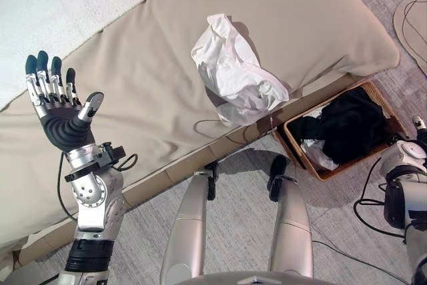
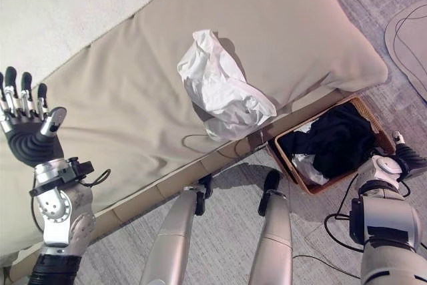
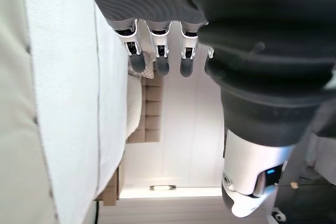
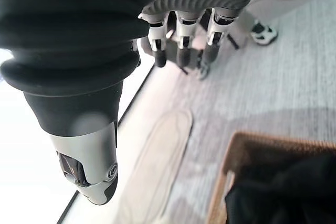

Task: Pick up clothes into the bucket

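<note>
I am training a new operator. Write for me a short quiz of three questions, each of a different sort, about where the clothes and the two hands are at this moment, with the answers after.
1. True or false: the white garment already lies in the basket.
2. Multiple choice: the left hand is A) curled round cloth, B) open and raised over the bed, C) inside the basket.
3. Fill in: the biggest cloth in the basket is the ____ clothing.

Key
1. False; it lies on the bed near the edge.
2. B.
3. black. The right hand is open and holds nothing.
</note>
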`<state>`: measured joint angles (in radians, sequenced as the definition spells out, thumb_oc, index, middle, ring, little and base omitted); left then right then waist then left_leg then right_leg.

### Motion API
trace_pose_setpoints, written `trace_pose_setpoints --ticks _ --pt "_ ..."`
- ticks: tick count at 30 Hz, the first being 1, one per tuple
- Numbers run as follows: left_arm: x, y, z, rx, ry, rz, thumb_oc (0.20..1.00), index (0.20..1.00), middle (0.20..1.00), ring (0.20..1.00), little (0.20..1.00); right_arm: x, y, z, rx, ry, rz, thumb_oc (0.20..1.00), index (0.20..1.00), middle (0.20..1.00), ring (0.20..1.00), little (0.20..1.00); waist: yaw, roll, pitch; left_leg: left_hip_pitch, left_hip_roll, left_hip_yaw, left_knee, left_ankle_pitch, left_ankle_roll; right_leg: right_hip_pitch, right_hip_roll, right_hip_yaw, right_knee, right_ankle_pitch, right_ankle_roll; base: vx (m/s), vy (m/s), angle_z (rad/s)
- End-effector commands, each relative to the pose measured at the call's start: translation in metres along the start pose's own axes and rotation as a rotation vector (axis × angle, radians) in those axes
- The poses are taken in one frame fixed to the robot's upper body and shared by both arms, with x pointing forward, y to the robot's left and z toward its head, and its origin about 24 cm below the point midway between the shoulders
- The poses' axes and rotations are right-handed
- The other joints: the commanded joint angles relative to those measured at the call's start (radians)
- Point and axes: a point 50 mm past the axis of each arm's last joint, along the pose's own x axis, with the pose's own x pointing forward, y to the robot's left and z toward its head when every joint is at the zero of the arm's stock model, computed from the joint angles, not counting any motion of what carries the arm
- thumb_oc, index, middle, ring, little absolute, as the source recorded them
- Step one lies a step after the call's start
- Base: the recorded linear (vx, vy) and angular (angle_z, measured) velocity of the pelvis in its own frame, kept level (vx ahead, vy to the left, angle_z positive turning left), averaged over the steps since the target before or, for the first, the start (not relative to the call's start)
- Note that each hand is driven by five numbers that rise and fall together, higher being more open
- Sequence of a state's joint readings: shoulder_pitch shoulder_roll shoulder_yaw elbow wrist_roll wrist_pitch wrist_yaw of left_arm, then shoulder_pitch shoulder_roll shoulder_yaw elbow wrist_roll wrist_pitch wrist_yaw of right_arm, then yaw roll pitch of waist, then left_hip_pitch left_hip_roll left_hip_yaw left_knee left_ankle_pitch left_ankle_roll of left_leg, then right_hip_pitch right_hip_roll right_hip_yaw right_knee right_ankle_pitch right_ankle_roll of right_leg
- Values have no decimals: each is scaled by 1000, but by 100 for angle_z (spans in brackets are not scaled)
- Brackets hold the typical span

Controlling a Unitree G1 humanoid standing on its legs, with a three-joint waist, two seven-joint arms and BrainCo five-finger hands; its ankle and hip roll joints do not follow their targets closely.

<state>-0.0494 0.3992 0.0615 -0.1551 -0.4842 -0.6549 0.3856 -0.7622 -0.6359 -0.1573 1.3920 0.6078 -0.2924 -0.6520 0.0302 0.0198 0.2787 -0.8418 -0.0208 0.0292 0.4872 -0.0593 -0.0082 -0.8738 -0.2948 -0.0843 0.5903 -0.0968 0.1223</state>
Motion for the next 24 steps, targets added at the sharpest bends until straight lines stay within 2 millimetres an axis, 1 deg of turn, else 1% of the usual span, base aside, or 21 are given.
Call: trace_pose_setpoints --ticks 1,3,4,5,6,7,8,9,10,11,14,15,16,17,18,19,20,21,22,23,24 --pt "7 5 17 18 -133 24 1000 1000 1000 1000 1000 -14 18 11 -26 -178 103 1000 1000 1000 1000 1000 -19 6 4 9 25 -25 -125 58 -28 37 -7 24 -151 123 41 17 8 -6" --pt "7 7 15 50 -136 32 1000 1000 1000 1000 1000 -33 32 8 -113 -320 244 1000 1000 1000 1000 1000 -30 -1 10 40 26 -26 -148 65 -30 67 -5 24 -180 134 43 18 4 -8" --pt "7 7 15 51 -135 32 1000 1000 1000 1000 1000 -34 31 7 -116 -319 243 1000 1000 1000 1000 1000 -30 -1 10 43 26 -26 -149 66 -30 70 -5 24 -182 134 43 7 11 -8" --pt "6 8 8 86 -113 26 1000 1000 1000 1000 1000 -52 37 8 -164 -463 375 1000 1000 1000 1000 1000 -41 -7 17 68 28 -29 -166 73 -31 99 -5 19 -200 142 46 10 15 -5" --pt "5 8 3 102 -94 19 1000 1000 1000 1000 1000 -61 40 8 -206 -524 439 1000 1000 1000 1000 1000 -44 -8 20 75 28 -29 -168 76 -33 107 -7 17 -205 143 47 0 0 0" --pt "4 7 -8 148 -49 -16 1000 1000 1000 1000 1000 -77 45 4 -271 -613 556 1000 1000 1000 1000 1000 -50 -12 26 84 28 -28 -165 76 -34 123 -9 14 -214 147 49 0 0 0" --pt "4 7 -8 148 -49 -17 1000 1000 1000 1000 1000 -77 45 4 -272 -612 555 1000 1000 1000 1000 1000 -50 -12 27 85 28 -29 -165 76 -34 124 -9 13 -214 147 49 14 14 -5" --pt "3 5 -12 171 -32 -35 1000 1000 1000 1000 1000 -88 50 3 -282 -651 622 1000 1000 1000 1000 1000 -52 -14 30 87 27 -27 -161 75 -33 129 -9 13 -214 147 49 8 22 -10" --pt "3 0 -20 178 0 -58 1000 1000 1000 1000 1000 -101 54 -7 -328 -672 688 1000 1000 1000 1000 1000 -57 -18 37 84 26 -26 -148 72 -32 131 -9 15 -211 147 48 8 22 -6" --pt "3 0 -20 178 -1 -58 1000 1000 1000 1000 1000 -101 54 -7 -328 -673 688 1000 1000 1000 1000 1000 -57 -18 37 84 26 -26 -148 72 -32 131 -9 15 -210 147 48 0 0 0" --pt "5 -12 -30 213 24 -104 1000 1000 1000 1000 1000 -131 69 -28 -432 -713 837 1000 1000 1000 1000 1000 -65 -26 49 79 30 -23 -132 68 -33 133 -8 17 -211 144 47 0 0 0" --pt "5 -12 -30 214 23 -103 1000 1000 1000 1000 1000 -131 70 -28 -431 -713 837 1000 1000 1000 1000 1000 -66 -26 50 78 30 -23 -132 67 -33 133 -8 17 -211 144 47 0 0 0" --pt "11 -26 -43 313 26 -167 1000 1000 1000 1000 1000 -156 81 -48 -495 -713 955 1000 1000 1000 1000 1000 -76 -31 63 65 32 -20 -110 65 -36 119 -4 21 -201 140 47 0 0 0" --pt "11 -26 -43 314 25 -167 1000 1000 1000 1000 1000 -156 81 -48 -494 -713 954 1000 1000 1000 1000 1000 -75 -32 64 64 32 -19 -109 65 -36 118 -4 22 -201 140 47 -28 13 -6" --pt "14 -29 -47 349 21 -177 1000 1000 1000 1000 1000 -162 84 -50 -490 -709 978 1000 1000 1000 1000 1000 -77 -34 67 57 33 -18 -98 63 -37 112 -3 25 -196 139 46 -20 9 -7" --pt "17 -34 -53 418 22 -204 1000 1000 1000 1000 1000 -171 87 -56 -496 -698 1012 1000 1000 1000 1000 1000 -84 -35 72 49 35 -18 -90 62 -38 105 0 27 -190 137 45 -45 9 -8" --pt "27 -43 -57 522 -17 -247 1000 1000 1000 1000 1000 -181 91 -59 -477 -694 1043 1000 1000 1000 1000 1000 -90 -39 83 29 39 -16 -75 61 -41 88 3 29 -177 133 44 -36 6 -4" --pt "27 -43 -57 523 -19 -247 1000 1000 1000 1000 1000 -181 91 -58 -476 -694 1043 1000 1000 1000 1000 1000 -90 -40 83 27 39 -16 -73 60 -41 86 3 30 -176 133 44 -60 -3 -3" --pt "41 -52 -60 684 -92 -315 1000 1000 1000 1000 1000 -192 94 -59 -452 -696 1075 1000 1000 1000 1000 1000 -100 -45 95 -2 43 -15 -47 57 -45 62 8 34 -155 126 41 -34 -2 0" --pt "41 -53 -60 685 -95 -315 1000 1000 1000 1000 1000 -192 95 -59 -450 -697 1074 1000 1000 1000 1000 1000 -98 -45 95 -5 43 -15 -44 56 -45 59 8 34 -153 125 41 -80 2 -4" --pt "59 -62 -61 801 -161 -342 1000 1000 1000 1000 1000 -202 97 -59 -428 -707 1104 1000 1000 1000 1000 1000 -112 -50 110 -45 46 -17 2 48 -46 24 19 42 -115 112 34 -44 4 -6"
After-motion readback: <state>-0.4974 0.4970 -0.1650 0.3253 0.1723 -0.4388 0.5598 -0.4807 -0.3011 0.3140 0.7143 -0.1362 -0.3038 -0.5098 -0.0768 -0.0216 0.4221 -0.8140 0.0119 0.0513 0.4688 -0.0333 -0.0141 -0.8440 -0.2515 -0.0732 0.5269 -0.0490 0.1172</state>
